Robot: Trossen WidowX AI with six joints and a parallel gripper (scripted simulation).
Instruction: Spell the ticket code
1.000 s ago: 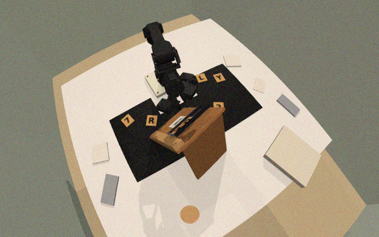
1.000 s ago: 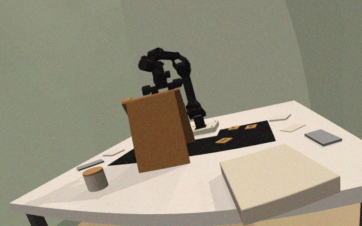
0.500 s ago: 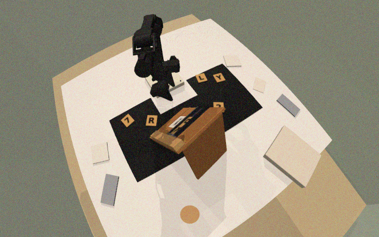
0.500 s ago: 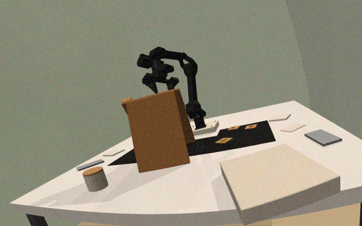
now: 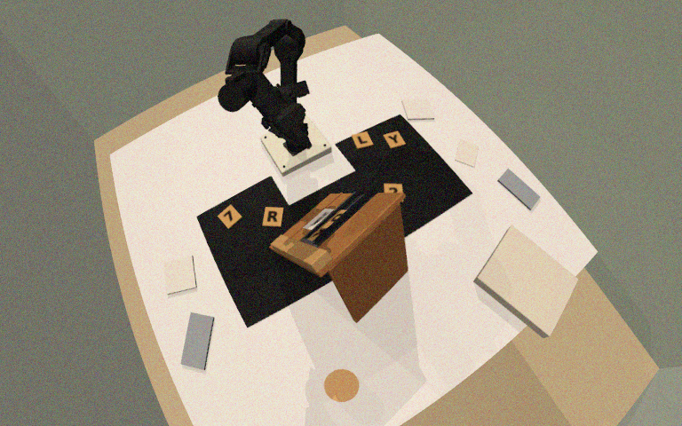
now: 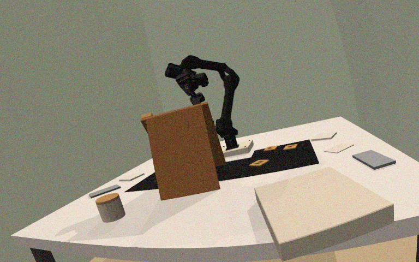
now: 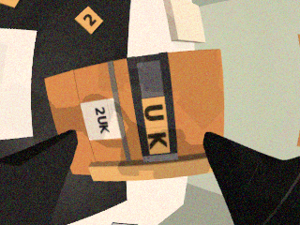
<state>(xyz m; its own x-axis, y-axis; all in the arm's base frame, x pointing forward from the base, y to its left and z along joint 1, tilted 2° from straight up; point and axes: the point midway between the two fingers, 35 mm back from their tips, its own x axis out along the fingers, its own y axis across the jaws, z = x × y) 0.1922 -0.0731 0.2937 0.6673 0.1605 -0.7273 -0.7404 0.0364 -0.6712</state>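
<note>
My gripper (image 7: 141, 138) is open and empty, its fingers wide apart above the sloped wooden board (image 7: 197, 94) (image 6: 182, 154). The white ticket (image 7: 100, 119) reads 2UK. In the dark letter rail (image 7: 168, 94), the U tile (image 7: 154, 112) and K tile (image 7: 157, 140) sit side by side, K toward the end block, with a narrow grey strip beyond K. The rail's other end, left of U in reading direction, is empty. The 2 tile (image 7: 89, 20) (image 5: 392, 188) (image 6: 258, 162) lies on the black mat beside the board, partly hidden in the top view.
The L tile (image 5: 361, 139), Y tile (image 5: 394, 139), 7 tile (image 5: 229, 216) and R tile (image 5: 273, 216) lie on the mat (image 5: 241, 280). A round canister (image 6: 110, 208), a large pale block (image 6: 321, 203) and grey slabs (image 5: 198, 341) (image 5: 519, 188) stand around the counter.
</note>
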